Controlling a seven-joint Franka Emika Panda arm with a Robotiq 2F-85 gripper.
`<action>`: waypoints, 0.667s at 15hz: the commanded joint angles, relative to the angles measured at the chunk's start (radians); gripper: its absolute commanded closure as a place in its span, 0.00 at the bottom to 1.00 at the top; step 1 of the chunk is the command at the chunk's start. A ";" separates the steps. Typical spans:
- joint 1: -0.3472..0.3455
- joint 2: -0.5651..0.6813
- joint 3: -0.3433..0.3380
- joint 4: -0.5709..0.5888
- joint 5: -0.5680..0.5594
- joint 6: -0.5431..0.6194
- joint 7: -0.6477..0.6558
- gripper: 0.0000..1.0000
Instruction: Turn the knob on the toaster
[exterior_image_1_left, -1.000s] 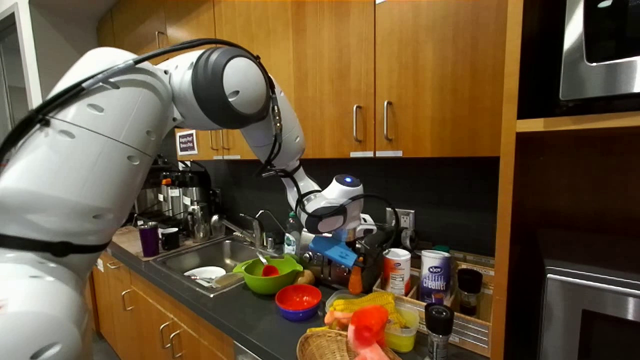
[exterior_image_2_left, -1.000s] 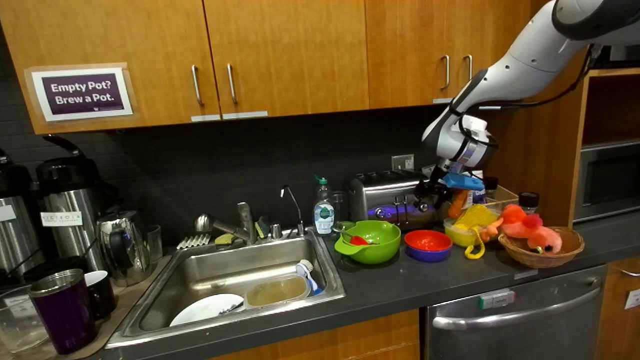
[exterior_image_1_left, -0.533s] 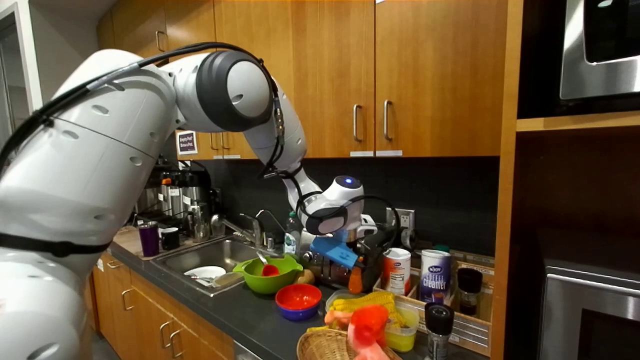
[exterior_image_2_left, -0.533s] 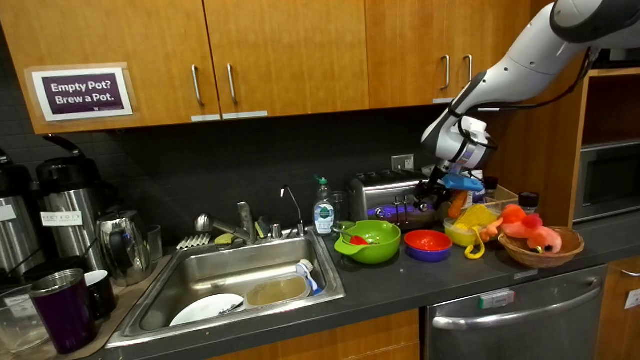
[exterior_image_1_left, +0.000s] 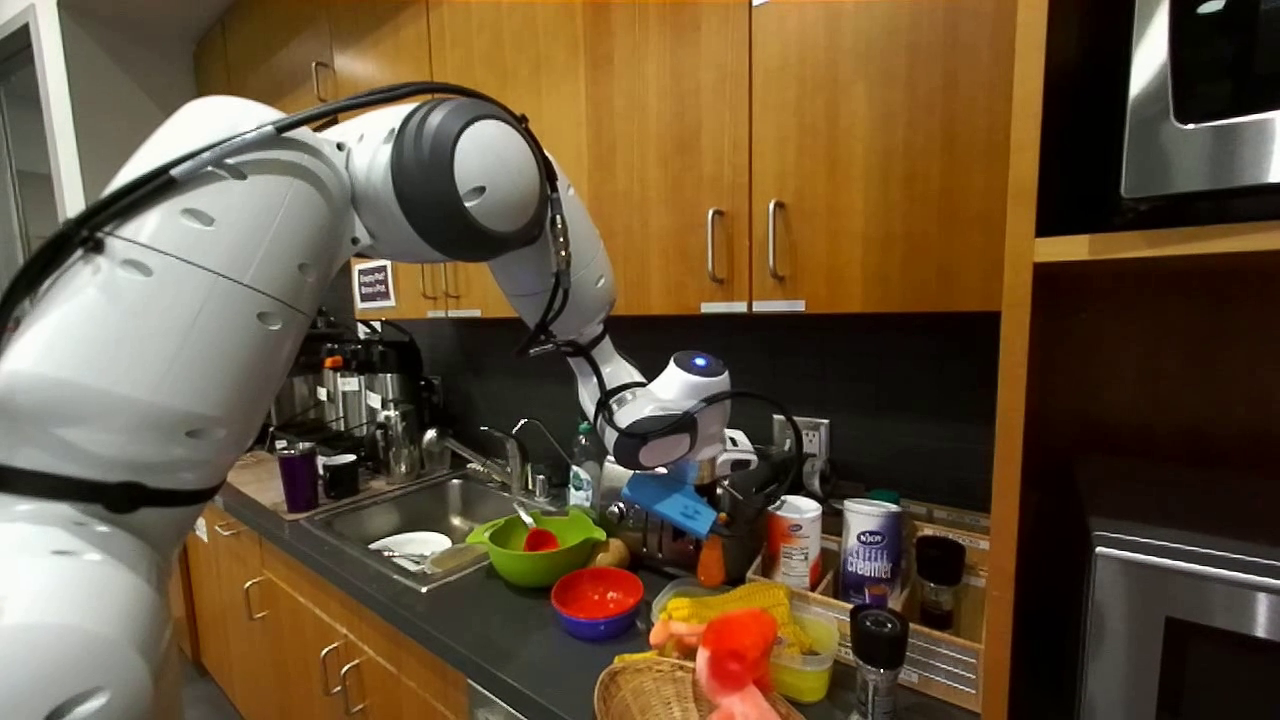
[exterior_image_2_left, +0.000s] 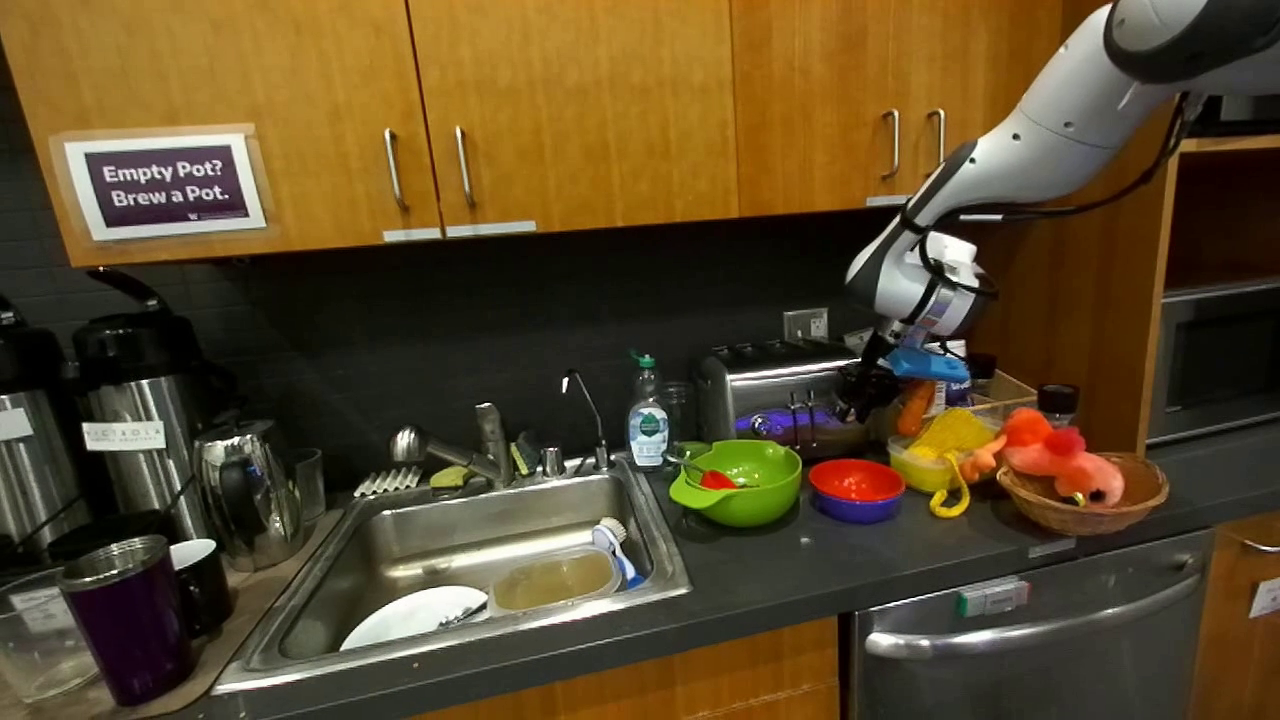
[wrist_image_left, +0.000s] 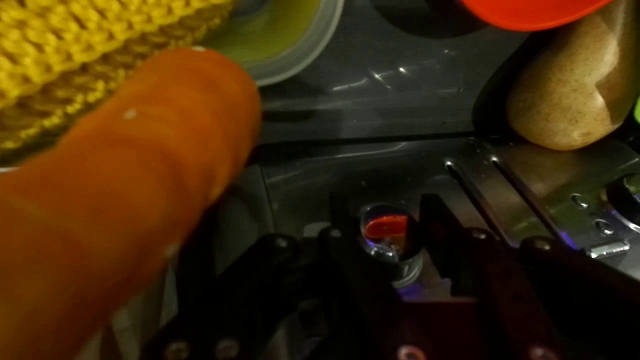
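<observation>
We're right on the spot! The black, jointed metal claw (wrist_image_left: 386, 210) has its fingers apart, one on either side of the small, round, shiny metal knob (wrist_image_left: 387, 240); whether either touches it, we can't tell. That knob sits on the front of the low, wide, silver metal toaster (exterior_image_2_left: 785, 382), toward the back of the dark, smooth counter (exterior_image_2_left: 790, 560), near the end where the thick, orange, carrot-like thing (wrist_image_left: 150, 165) stands beside it. Closing and twisting, we judge, is what's called for.

What can bite us? An off-centre pinch, and that smooth rim could slip as we turn. Too hard a push, and the toaster may slide. And watch the wrist: in both exterior views its flat blue block (exterior_image_1_left: 668, 502) hangs just above the carrot-like thing, so a wide roll may well knock it.

Now for room! To one side of the fingers runs the toaster's end edge; to the other, two slim metal slots (wrist_image_left: 525, 195), then a short, bright metal lever (wrist_image_left: 607, 248) that an overspread finger may catch. In front of the toaster, counter shows between the clear plastic container (wrist_image_left: 311, 45) and the tan, potato-like lump (wrist_image_left: 565, 100), so backing straight off looks our safest line.
</observation>
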 joint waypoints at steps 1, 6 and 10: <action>-0.004 0.008 0.014 0.019 -0.003 0.019 0.009 0.86; -0.032 0.009 0.045 0.027 0.034 -0.007 -0.018 0.86; -0.100 0.015 0.115 0.044 0.163 -0.043 -0.106 0.86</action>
